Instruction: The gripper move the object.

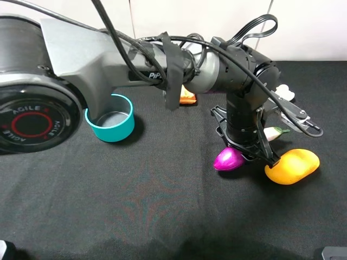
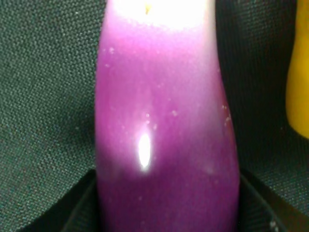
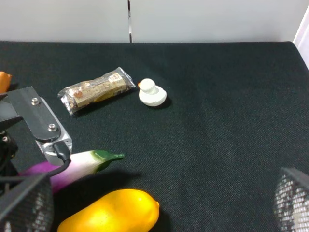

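Left gripper [image 1: 250, 150]: you have it clamped across the eggplant's [image 1: 229, 158] middle.
Right gripper [image 3: 158, 202]: your fingers stand wide apart, holding nothing.
Eggplant: toward 3 o'clock of the worktop [image 1: 162, 216]; mango [image 1: 291, 166] just beside at 4 o'clock, teal cup [image 1: 110, 120] well apart at 9 o'clock.

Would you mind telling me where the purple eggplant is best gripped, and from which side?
Grip the eggplant around its thick purple middle, coming straight down from above with the jaws across its width. It lies flat on the cloth, the stem end tapers and would likely slip, and the mango crowds one side.
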Available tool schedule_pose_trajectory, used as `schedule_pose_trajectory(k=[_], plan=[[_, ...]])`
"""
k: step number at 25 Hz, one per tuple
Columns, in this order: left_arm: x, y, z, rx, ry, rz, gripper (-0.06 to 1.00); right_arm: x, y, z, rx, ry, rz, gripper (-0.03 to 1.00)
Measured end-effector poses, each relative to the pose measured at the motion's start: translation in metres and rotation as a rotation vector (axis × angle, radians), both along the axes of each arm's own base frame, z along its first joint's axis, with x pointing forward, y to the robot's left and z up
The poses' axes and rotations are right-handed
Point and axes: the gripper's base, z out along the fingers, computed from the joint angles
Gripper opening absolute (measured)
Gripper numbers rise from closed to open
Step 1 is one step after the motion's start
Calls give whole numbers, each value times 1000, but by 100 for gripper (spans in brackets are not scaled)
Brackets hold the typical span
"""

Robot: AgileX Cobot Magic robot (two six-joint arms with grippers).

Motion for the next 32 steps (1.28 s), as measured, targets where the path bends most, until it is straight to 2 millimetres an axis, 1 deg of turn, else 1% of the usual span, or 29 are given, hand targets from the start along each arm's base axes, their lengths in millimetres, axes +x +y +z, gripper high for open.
schedule_pose_trajectory(k=[17,19,21,23,26,32], plan=[[0,0,0,-5,-4,-1,61,0,0,0,0,0,0,69],[0,0,0,-5,-4,-1,66,0,0,0,0,0,0,69],[0,0,0,-5,-4,-1,74,0,0,0,0,0,0,69],[0,0,0,-5,-4,-1,79,0,0,0,0,0,0,69],[0,0,0,-4,-3,-1,81,0,0,0,0,0,0,69],[0,1,1,7,4,-3,82,0,0,0,0,0,0,69]])
